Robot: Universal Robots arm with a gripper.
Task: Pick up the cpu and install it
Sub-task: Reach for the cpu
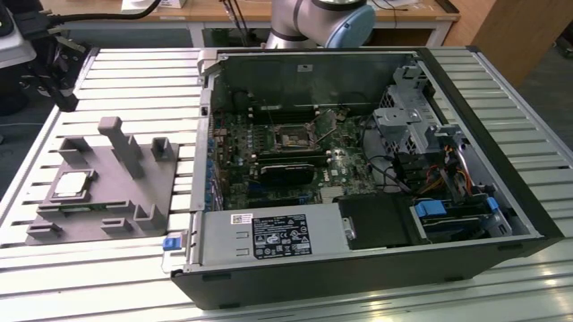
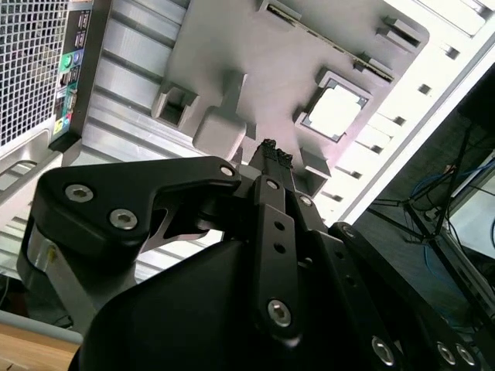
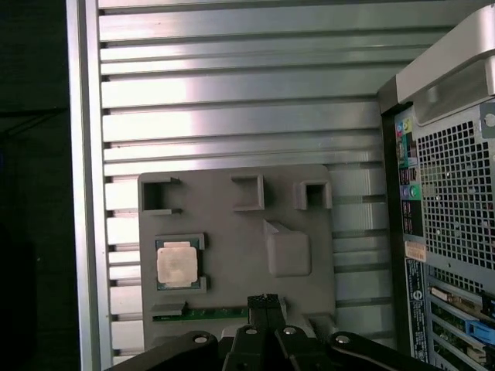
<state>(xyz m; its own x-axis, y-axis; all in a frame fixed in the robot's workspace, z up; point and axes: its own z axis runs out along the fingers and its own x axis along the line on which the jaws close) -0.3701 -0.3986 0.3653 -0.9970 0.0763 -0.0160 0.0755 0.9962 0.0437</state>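
The claw (image 3: 263,301), pinched closed and empty, hangs over the grey tray (image 3: 232,247) (cpu (image 3: 177,263) seated there).

- The tabletop (image 1: 125,74) carried a fixture tray (image 1: 98,198) on the exterior view's left and an open computer case (image 1: 358,272) on the exterior view's right, just beside each other.
- The cpu (image 1: 74,184) lay in a recess on the tray, on the side away from the case.
- An upright post (image 1: 121,144) stood on the tray between the cpu and the case.
- Inside the case, the socket (image 1: 294,139) sat mid-board, with the power supply (image 1: 268,235) along the near wall.
- In the first wrist view, the tool (image 3: 265,300) hung above the tray, apart from the cpu.
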